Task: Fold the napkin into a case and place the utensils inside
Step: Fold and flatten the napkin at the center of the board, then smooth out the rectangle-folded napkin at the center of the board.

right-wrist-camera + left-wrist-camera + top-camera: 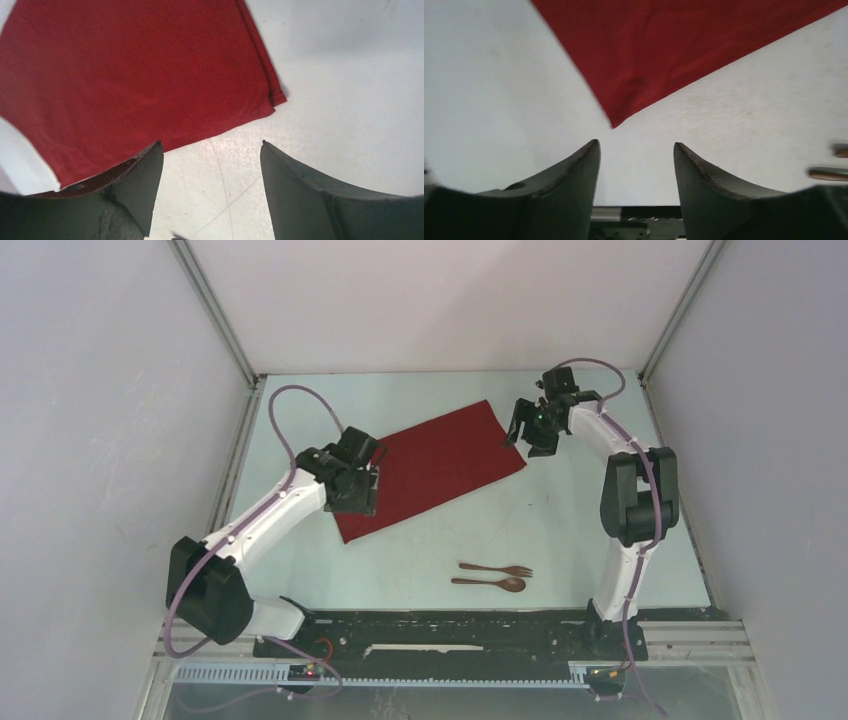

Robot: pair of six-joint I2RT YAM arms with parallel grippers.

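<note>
Between left gripper [636,145] and right gripper [211,143], the napkin [435,465] lies flat.

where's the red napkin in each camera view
Top external: the napkin lies mid-table, between the two arms.
Left wrist: the napkin fills the top of the frame, one corner pointing down.
Right wrist: the napkin is upper left, its hemmed corner at right.
Shared landmark: the white table under it shows in all three.

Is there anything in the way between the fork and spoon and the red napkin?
Nothing I can see. Only bare table lies between the fork, the spoon and the napkin. The left claw and right claw sit at the napkin's ends, outside that gap.
</note>
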